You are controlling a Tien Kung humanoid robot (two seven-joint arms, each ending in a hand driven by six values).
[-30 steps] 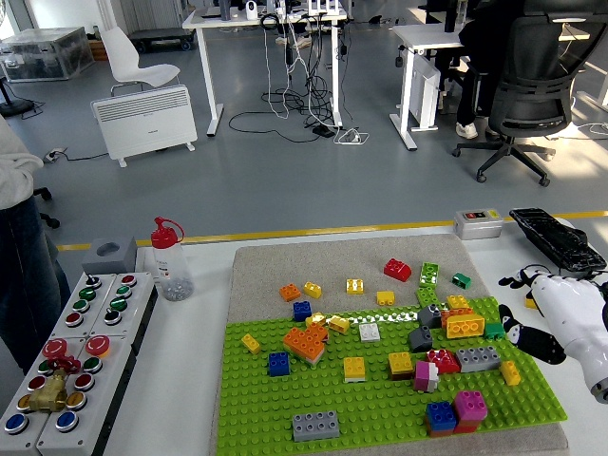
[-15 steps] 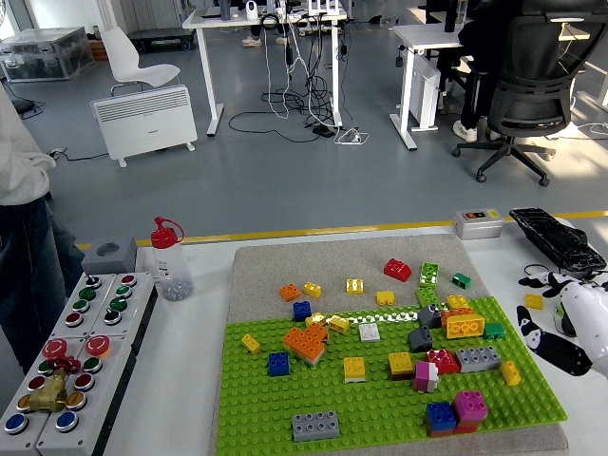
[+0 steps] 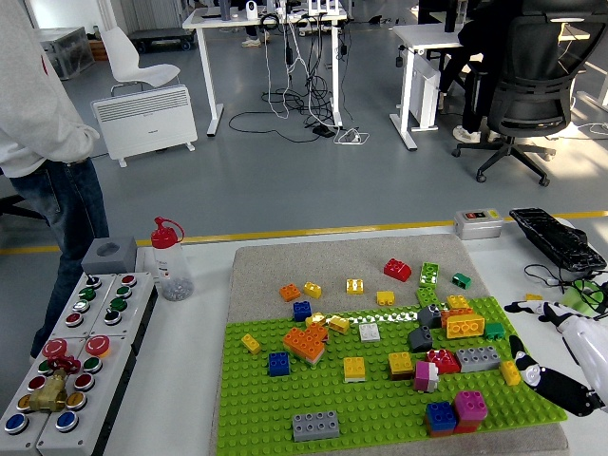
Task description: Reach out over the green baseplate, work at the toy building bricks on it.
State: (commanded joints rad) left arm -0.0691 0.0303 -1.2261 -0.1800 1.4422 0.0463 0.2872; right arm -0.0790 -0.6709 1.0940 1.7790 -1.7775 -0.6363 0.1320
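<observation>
The green baseplate [image 3: 370, 399] lies on a grey mat at the table's middle, with several toy bricks on it: an orange stack [image 3: 304, 342], a blue brick [image 3: 278, 363], a grey brick [image 3: 315, 425], a yellow brick [image 3: 354, 368] and a pink-on-red stack [image 3: 456, 411]. More bricks lie on the mat behind, among them a red one [image 3: 397, 269]. My right hand [image 3: 556, 356], white with black fingers, hovers at the plate's right edge, fingers spread, holding nothing. The left arm is out of view.
A grey box of coloured buttons [image 3: 76, 356] sits at the left, with a red-capped bottle [image 3: 170, 258] beside it. A black keyboard [image 3: 556, 239] and a small grey switch box [image 3: 477, 222] lie far right. A person in a grey top [image 3: 38, 104] walks by at the upper left.
My right hand has drawn back to the right and down, towards the picture's lower right corner. The person at the left has stepped further into view.
</observation>
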